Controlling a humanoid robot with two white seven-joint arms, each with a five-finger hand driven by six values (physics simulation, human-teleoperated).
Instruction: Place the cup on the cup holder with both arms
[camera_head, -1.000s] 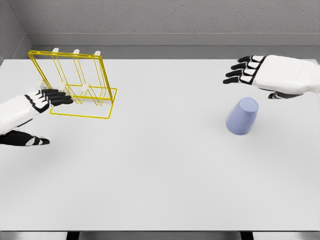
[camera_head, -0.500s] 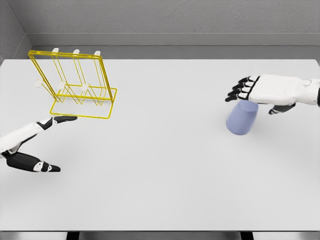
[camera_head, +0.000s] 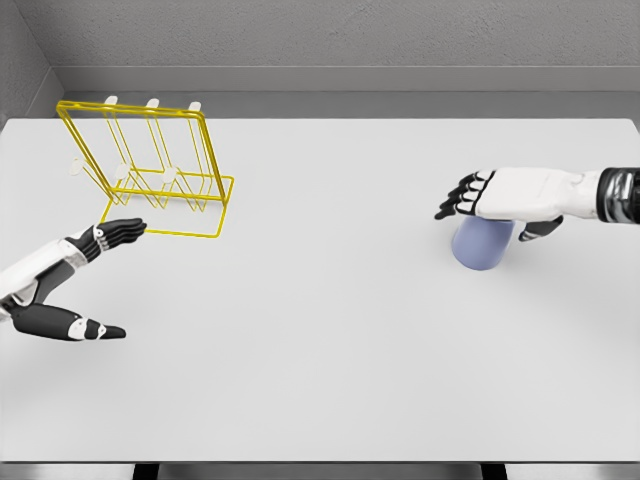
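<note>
The cup (camera_head: 483, 245) is seen at the right of the frame on the table (camera_head: 330, 330), under the right hand (camera_head: 500, 194), whose fingers (camera_head: 455, 199) are stretched out and not yet closed on it. The cup could be knocked over if the palm is lowered off-centre. The left hand (camera_head: 60, 270), spread and holding nothing, lies near the yellow holder (camera_head: 150, 170) at upper left, which could be pushed.

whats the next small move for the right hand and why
Probably lower the right hand and curl its fingers around the cup. The hand hovers open over the cup's top and grips nothing, while the yellow cup holder stands far across the table.
</note>
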